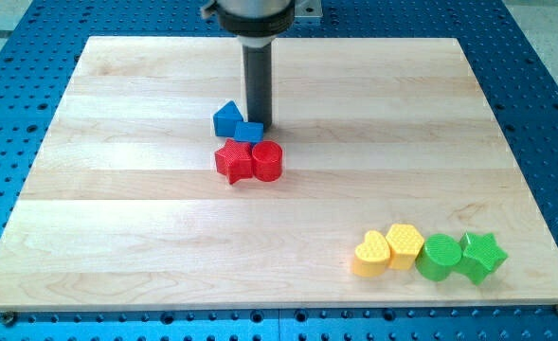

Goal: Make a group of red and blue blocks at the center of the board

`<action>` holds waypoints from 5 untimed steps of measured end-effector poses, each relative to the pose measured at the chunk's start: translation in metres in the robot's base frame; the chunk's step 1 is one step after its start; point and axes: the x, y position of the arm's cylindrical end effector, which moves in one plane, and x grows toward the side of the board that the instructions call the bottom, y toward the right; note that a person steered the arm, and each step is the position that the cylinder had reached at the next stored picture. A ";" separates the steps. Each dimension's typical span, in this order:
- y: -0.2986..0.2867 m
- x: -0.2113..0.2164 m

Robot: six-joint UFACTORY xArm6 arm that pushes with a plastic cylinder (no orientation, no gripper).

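Note:
Two blue and two red blocks sit bunched together near the board's middle. A blue pentagon-like block (226,118) stands at the upper left of the bunch, with a small blue cube (249,132) touching it on the right. Below them are a red star (232,161) and a red cylinder (267,161), side by side and touching. My tip (260,127) is just above and to the right of the blue cube, at its upper right edge, touching or nearly touching it.
The wooden board (117,237) lies on a blue perforated table. At the view's bottom right is a row of a yellow heart (371,254), a yellow hexagon-like block (405,244), a green cylinder (441,258) and a green star (481,256).

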 end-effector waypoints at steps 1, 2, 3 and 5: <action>-0.029 -0.035; -0.072 -0.004; -0.088 0.021; -0.068 -0.014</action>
